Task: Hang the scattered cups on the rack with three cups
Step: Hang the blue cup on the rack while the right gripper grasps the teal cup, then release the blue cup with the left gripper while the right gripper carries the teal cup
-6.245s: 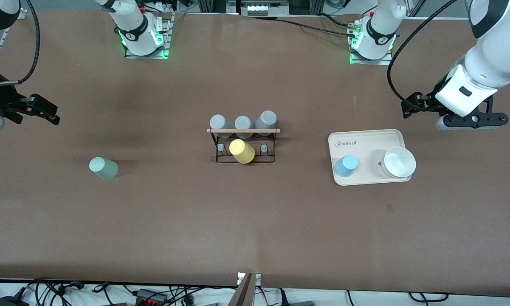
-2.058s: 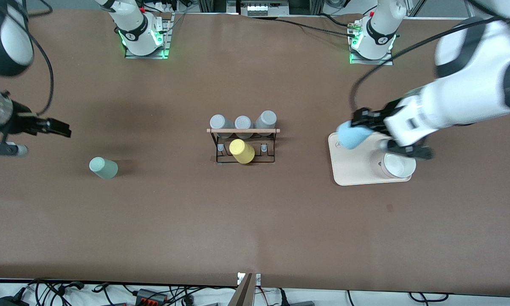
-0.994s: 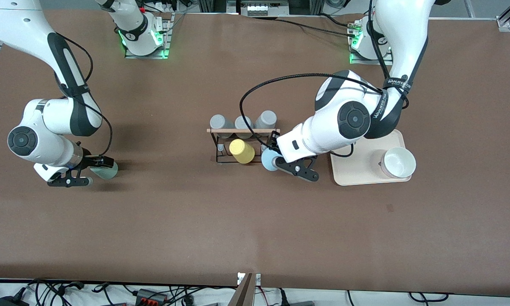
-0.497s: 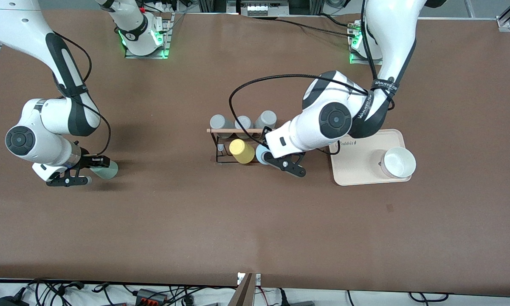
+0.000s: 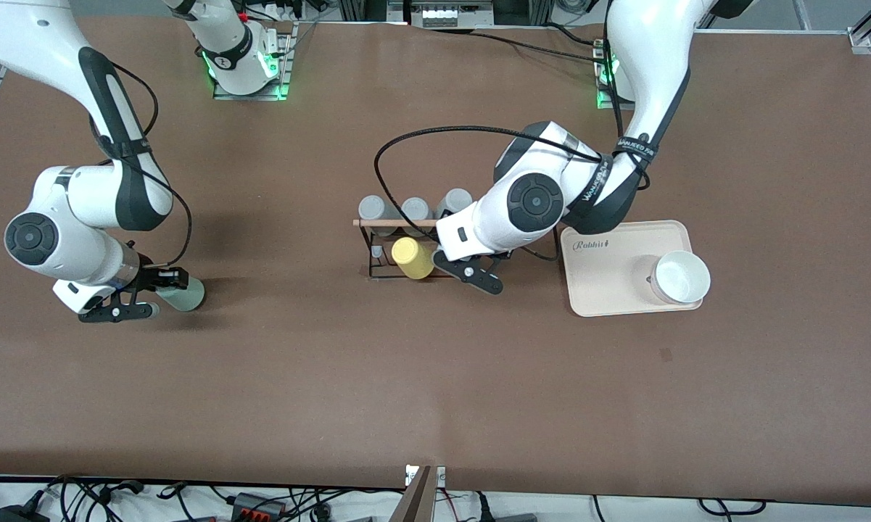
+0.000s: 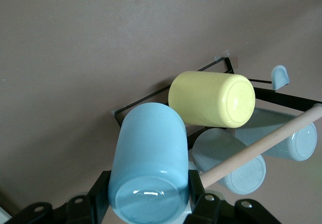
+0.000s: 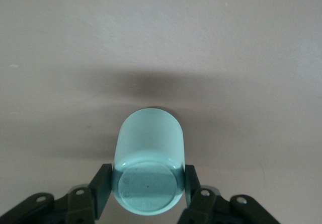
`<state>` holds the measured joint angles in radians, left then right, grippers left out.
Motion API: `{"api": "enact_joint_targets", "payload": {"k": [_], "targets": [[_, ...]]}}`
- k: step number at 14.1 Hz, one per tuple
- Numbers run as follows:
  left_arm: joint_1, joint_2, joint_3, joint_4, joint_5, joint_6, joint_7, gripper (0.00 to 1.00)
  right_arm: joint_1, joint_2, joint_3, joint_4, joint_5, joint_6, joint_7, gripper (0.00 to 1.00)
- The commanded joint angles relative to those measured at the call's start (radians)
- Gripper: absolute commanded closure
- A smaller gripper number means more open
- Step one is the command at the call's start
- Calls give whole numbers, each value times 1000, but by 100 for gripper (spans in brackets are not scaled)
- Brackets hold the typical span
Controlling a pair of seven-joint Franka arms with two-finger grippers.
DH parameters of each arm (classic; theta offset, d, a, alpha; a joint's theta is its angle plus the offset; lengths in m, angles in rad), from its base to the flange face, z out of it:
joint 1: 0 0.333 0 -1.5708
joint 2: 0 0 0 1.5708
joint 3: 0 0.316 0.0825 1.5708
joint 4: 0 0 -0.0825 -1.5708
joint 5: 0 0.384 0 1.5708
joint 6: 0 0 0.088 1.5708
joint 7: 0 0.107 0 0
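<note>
The light blue cup (image 6: 148,166) sits clamped between the fingers (image 6: 99,200) of the left hand (image 6: 147,204), base toward the wrist and mouth pointing at the rack (image 5: 415,248), over the rack's end nearer the left arm; in the front view the arm covers this cup. Just beside it the yellow cup (image 5: 412,258) hangs tilted on the rack's row nearer the front camera, close enough that the two cups nearly touch in the left wrist view. Three grey cups (image 5: 414,211) hang on the farther row under the wooden rod (image 5: 396,222), which crosses just beside the left hand's fingers. Toward the right arm's end of the tabletop (image 5: 435,377), the mint green cup (image 5: 186,295) is held upside down in the right hand (image 5: 139,294), its fingers (image 7: 100,186) pressed on either side of it near the base, low over the tabletop with a shadow under it. The cream tray (image 5: 605,279) lies toward the left arm's end, beside the rack, carrying a white bowl (image 5: 681,276). The left arm bends down from its base with its wrist over the rack; the right arm folds low at its elbow.
</note>
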<state>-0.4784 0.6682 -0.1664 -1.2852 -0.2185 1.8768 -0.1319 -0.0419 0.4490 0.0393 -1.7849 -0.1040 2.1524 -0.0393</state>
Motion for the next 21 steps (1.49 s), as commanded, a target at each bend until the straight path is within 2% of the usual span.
{"api": "enact_joint_targets", "payload": {"k": [1, 4, 7, 8, 9, 10, 11, 15, 17, 21], "targets": [[-6, 13, 2, 9, 18, -13, 5, 99, 59, -15, 5, 131, 9, -153, 68, 70], [-6, 31, 4, 9, 21, -10, 14, 99, 141, -13, 5, 258, 95, -313, 183, 70], [-19, 33, 2, 9, 62, -7, 14, 88, 212, -12, 5, 303, 171, -359, 274, 70], [-19, 33, 2, 10, 65, -7, 11, 72, 241, -13, 7, 309, 188, -361, 323, 70], [-17, 33, 2, 10, 65, -7, 11, 65, 272, -12, 5, 327, 190, -361, 363, 70], [-9, 31, 4, 14, 67, -7, 14, 29, 310, -10, 5, 343, 190, -361, 405, 70], [-3, 25, 7, 18, 67, -8, 18, 0, 342, -6, 5, 354, 190, -361, 455, 70], [64, -15, 1, 29, 64, -67, 74, 0, 442, 11, 5, 380, 187, -355, 585, 70], [73, -91, 22, 18, 67, -94, 75, 0, 493, 22, 5, 380, 182, -351, 671, 70], [246, -183, 24, 27, 70, -269, 78, 0, 553, 49, 4, 381, 178, -318, 768, 70]]}}
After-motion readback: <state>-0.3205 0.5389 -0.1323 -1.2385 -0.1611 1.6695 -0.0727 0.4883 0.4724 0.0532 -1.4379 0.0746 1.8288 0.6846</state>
